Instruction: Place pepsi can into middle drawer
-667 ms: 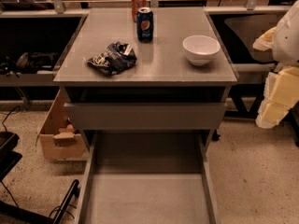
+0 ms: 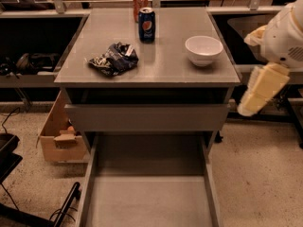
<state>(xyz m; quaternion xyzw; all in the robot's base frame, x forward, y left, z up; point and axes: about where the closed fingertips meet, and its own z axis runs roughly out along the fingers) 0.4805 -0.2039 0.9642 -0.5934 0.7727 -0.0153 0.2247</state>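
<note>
The pepsi can [image 2: 147,25] stands upright at the back of the grey cabinet top [image 2: 161,67], dark blue with a round logo and silver top. The middle drawer [image 2: 150,200] is pulled out wide at the bottom of the view, its long flat floor bare. My arm hangs at the right edge of the view, and my gripper [image 2: 249,104] is at its lower cream-coloured end, to the right of the cabinet's front corner. It is well apart from the can and holds nothing that I can see.
An orange-red can [image 2: 139,3] stands just behind the pepsi can. A crumpled dark chip bag [image 2: 113,58] lies at the left of the top and a white bowl [image 2: 203,50] at the right. The drawer above shows a plain grey front panel [image 2: 147,117]. A cardboard box [image 2: 59,138] sits on the floor to the left.
The lower end of my arm has moved a little left and up, closer to the cabinet's right side. The cans, bag, bowl and drawers have not moved.
</note>
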